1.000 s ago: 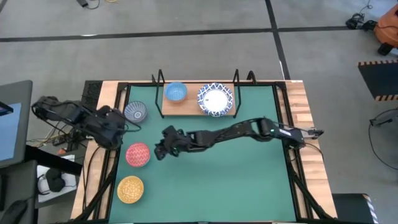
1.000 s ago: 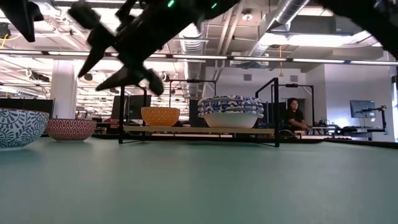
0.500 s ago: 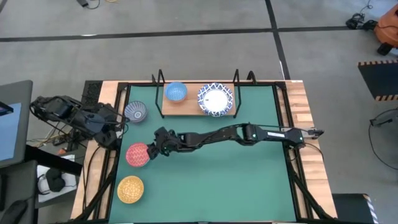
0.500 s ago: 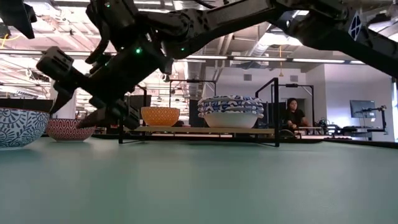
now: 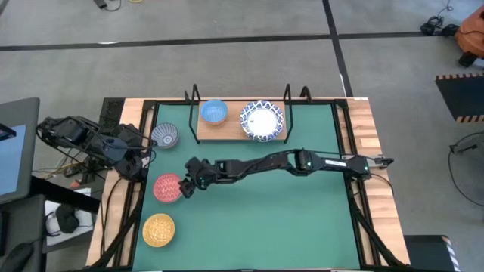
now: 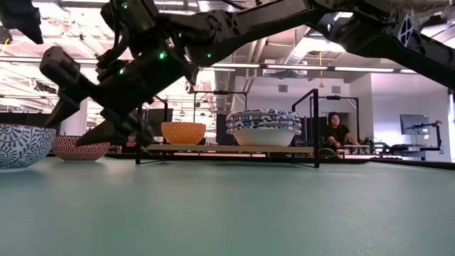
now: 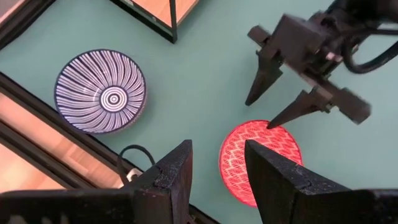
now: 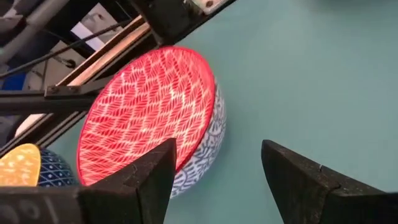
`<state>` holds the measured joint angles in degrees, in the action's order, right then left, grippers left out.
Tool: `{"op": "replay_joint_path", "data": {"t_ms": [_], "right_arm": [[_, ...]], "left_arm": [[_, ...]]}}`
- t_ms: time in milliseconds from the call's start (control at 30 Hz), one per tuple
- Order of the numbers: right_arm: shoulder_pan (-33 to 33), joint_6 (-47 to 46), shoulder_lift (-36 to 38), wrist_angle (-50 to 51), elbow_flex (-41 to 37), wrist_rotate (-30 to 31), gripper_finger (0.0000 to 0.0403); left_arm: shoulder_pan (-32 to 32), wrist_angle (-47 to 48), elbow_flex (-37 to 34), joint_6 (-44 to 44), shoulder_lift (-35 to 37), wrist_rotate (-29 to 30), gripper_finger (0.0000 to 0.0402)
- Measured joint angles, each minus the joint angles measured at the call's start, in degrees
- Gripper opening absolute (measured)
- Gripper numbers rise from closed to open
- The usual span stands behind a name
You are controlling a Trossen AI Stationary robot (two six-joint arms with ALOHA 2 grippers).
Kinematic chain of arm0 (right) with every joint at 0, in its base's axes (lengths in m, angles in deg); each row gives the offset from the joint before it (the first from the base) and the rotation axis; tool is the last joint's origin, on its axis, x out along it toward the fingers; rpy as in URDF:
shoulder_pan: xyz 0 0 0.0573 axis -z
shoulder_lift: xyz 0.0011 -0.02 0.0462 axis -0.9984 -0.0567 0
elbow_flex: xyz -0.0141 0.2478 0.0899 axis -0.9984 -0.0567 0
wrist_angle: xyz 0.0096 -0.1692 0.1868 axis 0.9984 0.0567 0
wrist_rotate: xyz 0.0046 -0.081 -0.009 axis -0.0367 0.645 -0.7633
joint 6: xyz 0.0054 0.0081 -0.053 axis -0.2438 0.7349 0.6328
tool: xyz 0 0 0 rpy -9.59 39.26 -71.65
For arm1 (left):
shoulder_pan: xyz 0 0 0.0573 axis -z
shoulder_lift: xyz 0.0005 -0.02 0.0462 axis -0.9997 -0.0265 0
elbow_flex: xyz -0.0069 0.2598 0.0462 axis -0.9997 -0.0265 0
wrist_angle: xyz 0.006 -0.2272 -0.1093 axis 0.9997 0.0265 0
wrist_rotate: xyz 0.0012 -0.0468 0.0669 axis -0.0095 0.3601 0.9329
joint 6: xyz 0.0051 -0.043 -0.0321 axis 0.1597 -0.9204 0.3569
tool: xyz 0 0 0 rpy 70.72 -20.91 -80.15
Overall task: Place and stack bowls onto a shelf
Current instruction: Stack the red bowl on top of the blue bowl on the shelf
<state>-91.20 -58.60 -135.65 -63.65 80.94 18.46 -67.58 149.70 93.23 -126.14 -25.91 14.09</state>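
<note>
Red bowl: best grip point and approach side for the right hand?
Grip the rim of the red bowl on its mat-centre side, probably one finger inside and one outside. It sits upright and open, so the thin rim is the only pinchable edge. The right hand is open beside that edge.

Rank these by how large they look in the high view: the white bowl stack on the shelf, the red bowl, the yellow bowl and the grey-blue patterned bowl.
1. White bowl stack, clearly widest.
2. Yellow bowl and red bowl: too alike to separate, and the right gripper covers the red one's edge.
3. Grey-blue patterned bowl, slightly smaller.
</note>
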Motion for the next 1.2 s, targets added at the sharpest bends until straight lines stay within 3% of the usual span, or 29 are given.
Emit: {"op": "replay_joint_path", "data": {"t_ms": [133,267,400,533,667,1000,1200], "right_arm": [[0.06,-1.36,-0.42,4.82,-0.25,-2.2,0.0254],[-0.44,-0.82,-0.22,8.87,-0.14,-0.31,0.0217],[-0.26,-1.5,0.22,10.46,-0.13,-0.35,0.0143],[-0.22,-3.83,0.76,12.04,0.17,-1.09,0.0041],[-0.95,-2.8,3.59,17.73,-0.03,1.1,0.0035],[-2.71,6.48,17.24,35.44,-0.03,20.59,0.0035],[-2.8,11.56,21.16,37.2,-0.06,24.24,0.0035]], "left_arm": [[0.0,-0.11,0.01,-1.3,0.0,0.0,0.013],[0.0,-0.11,0.02,-1.41,-0.02,0.03,0.013],[0.0,-0.15,0.02,-1.43,-0.41,0.66,0.013],[0.0,-0.15,0.02,-1.76,-1.33,1.0,0.013],[0.0,-1.75,-0.37,-1.84,-2.87,2.06,0.013],[0.0,-21.76,-5.34,7.93,-7.67,0.69,0.013],[-0.02,-33.8,-5.92,15.34,-13.39,3.07,0.013]]}}
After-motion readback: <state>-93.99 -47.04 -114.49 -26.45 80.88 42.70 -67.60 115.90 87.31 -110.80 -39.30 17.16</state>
